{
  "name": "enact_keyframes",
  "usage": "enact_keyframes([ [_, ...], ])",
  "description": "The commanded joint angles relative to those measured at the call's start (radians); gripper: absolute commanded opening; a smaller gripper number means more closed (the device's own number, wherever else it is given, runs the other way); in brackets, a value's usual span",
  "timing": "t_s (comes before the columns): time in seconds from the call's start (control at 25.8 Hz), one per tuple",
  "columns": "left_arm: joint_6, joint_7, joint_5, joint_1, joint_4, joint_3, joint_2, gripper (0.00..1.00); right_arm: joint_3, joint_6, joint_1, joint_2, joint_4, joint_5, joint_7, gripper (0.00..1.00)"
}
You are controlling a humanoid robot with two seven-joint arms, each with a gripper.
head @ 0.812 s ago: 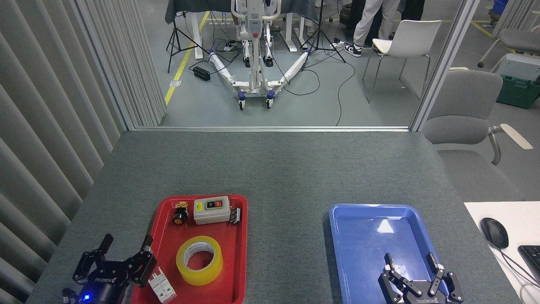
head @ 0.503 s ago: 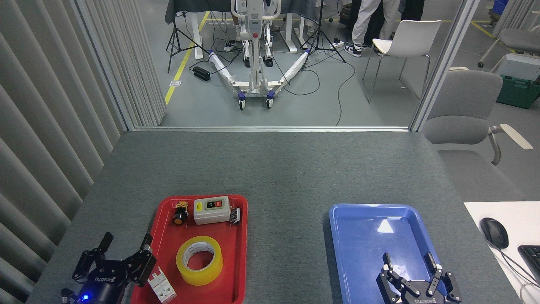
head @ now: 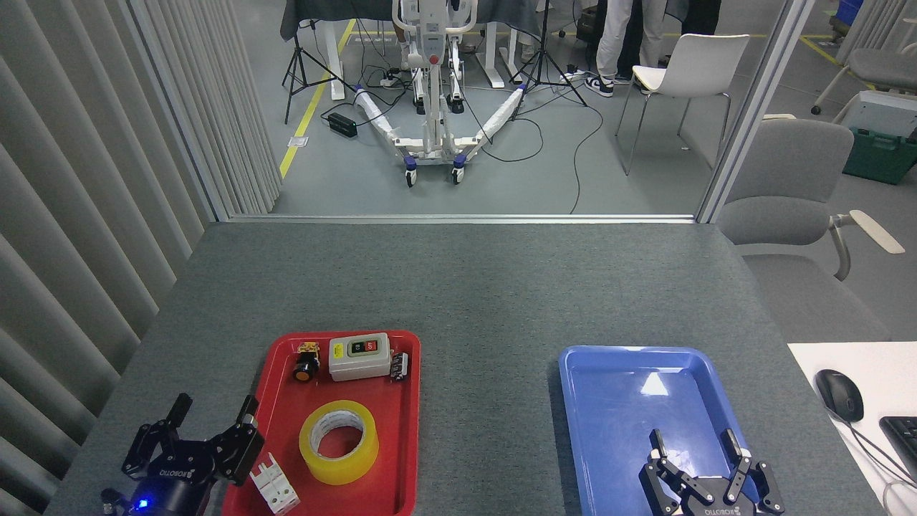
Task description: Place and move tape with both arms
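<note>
Nothing looked done yet: the tape [head: 338,441] lay flat in the red tray [head: 408,401], untouched, while the left gripper [head: 213,417] and right gripper [head: 693,444] both stood wide and empty.

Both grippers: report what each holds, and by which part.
Nothing is held. Left gripper and right gripper are open and empty; the tape lies untouched in the red tray.

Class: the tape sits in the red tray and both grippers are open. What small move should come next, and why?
Probably swing the left gripper right, over the tape. It is open, holds nothing, and hovers beside the red tray where the roll lies flat; the right gripper hangs over the blue tray, much farther off.
</note>
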Motion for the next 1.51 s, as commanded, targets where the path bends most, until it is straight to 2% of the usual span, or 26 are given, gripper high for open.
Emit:
enact_keyframes([
  [0.0, 0.0, -0.001, 0.0, 0.0, -0.001, 0.0, 0.003, 1.0, 0.0, -0.002, 0.001, -0.004, 0.0, -0.002, -0.001, 1.0],
  [0.23, -0.005, -0.01, 0.003, 0.0, -0.004, 0.0, 0.007, 1.0, -0.003, -0.006, -0.001, -0.015, -0.01, -0.005, 0.001, 1.0],
  [0.35, -0.047, -0.025, 0.022, -0.015, -0.004, 0.0, 0.007, 1.0, -0.003, -0.008, -0.001, -0.01, -0.01, -0.006, 0.002, 1.0],
  [0.46, -0.097, -0.182, 0.064, -0.089, 0.005, 0.0, 0.026, 1.0, -0.003, -0.008, -0.001, -0.01, -0.011, -0.006, 0.002, 1.0],
  [0.62, -0.17, -0.418, 0.123, -0.179, 0.014, -0.012, 0.087, 1.0, -0.002, -0.008, 0.002, -0.009, -0.011, -0.006, 0.002, 1.0],
  [0.77, -0.173, -0.507, 0.126, -0.273, 0.048, -0.135, 0.15, 1.0, -0.003, -0.008, 0.022, 0.0, -0.014, -0.008, 0.002, 1.0],
  [0.85, -0.169, -0.544, 0.143, -0.328, 0.085, -0.262, 0.199, 0.99, -0.006, -0.008, 0.022, 0.0, -0.016, -0.009, 0.002, 1.0],
  [0.97, -0.123, -0.59, 0.264, -0.417, 0.14, -0.426, 0.245, 0.99, -0.006, -0.008, 0.024, -0.003, -0.017, -0.009, 0.004, 1.0],
  [1.08, -0.081, -0.62, 0.311, -0.445, 0.161, -0.469, 0.289, 0.99, -0.008, -0.008, 0.021, -0.013, -0.019, -0.009, 0.002, 1.0],
  [1.2, -0.044, -0.708, 0.311, -0.5, 0.175, -0.557, 0.316, 0.99, -0.017, -0.008, 0.021, -0.013, -0.017, -0.011, 0.002, 1.0],
  [1.32, -0.037, -0.809, 0.319, -0.54, 0.191, -0.597, 0.319, 1.0, -0.017, -0.008, 0.021, -0.01, -0.017, -0.012, 0.004, 1.0],
  [1.47, -0.023, -0.877, 0.345, -0.565, 0.237, -0.615, 0.308, 1.0, -0.017, -0.008, 0.022, -0.01, -0.017, -0.012, 0.002, 1.0],
])
